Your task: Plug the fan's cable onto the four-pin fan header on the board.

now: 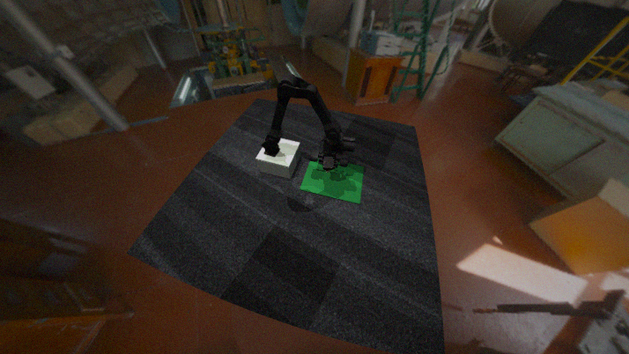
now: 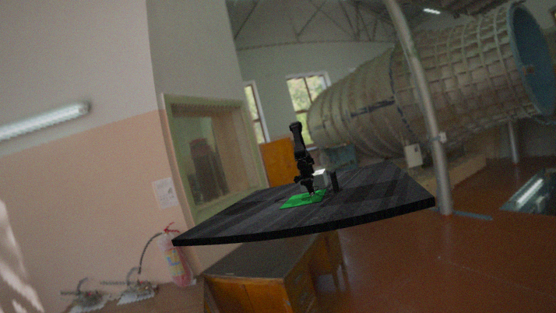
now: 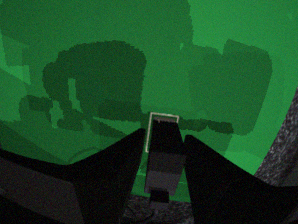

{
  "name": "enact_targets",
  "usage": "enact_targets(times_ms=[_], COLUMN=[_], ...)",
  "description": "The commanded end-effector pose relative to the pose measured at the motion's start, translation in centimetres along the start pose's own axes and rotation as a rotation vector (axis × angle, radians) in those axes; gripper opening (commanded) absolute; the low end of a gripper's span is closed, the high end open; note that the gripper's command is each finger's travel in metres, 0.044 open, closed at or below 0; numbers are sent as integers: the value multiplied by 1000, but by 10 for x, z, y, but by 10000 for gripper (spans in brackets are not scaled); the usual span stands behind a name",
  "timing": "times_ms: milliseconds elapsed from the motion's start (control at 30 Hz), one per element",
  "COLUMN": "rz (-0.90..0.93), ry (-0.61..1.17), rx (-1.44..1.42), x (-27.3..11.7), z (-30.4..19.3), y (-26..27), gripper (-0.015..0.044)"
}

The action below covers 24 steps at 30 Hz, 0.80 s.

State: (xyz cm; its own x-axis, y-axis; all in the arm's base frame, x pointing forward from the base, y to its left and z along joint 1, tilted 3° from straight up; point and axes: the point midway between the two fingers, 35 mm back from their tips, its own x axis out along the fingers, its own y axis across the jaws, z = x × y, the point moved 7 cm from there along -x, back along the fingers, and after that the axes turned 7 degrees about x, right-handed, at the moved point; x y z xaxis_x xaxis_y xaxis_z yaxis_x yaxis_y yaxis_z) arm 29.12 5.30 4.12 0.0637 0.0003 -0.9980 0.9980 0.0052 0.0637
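The green board [image 1: 352, 194] [image 2: 290, 203] [image 3: 165, 65] lies flat on the dark table. My gripper [image 1: 329, 165] [image 2: 311, 194] [image 3: 164, 137] is low over one edge of the board, pointing down. In the wrist view its fingers stand apart, one on each side of the dark plug [image 3: 165, 162], with a narrow gap on the left; the right finger is very near or against it. The far end of the plug lies within the pale outline of the header [image 3: 165, 114]; how deep it sits cannot be told. A thin cable loop shows faintly left of the fingers.
A white box [image 1: 275, 167] [image 2: 320, 180] stands beside the board, with part of the arm over it. A dark upright block [image 2: 334, 181] stands near the box in the exterior view. Broad shadows of the arm fall across the board.
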Motion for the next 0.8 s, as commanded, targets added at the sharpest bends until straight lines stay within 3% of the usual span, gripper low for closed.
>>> enact_targets(times_ms=[0,33,133,267,533,767], rz=[1,1,1,4,5,5], ry=[0,0,0,-3,-3,-11], rx=[0,0,0,-5,-5,-5], x=[0,0,-3,-52,-55,-56], z=[0,0,0,-1,2,87], y=[0,0,0,0,0,10], gripper=[236,260,260,260,260,260])
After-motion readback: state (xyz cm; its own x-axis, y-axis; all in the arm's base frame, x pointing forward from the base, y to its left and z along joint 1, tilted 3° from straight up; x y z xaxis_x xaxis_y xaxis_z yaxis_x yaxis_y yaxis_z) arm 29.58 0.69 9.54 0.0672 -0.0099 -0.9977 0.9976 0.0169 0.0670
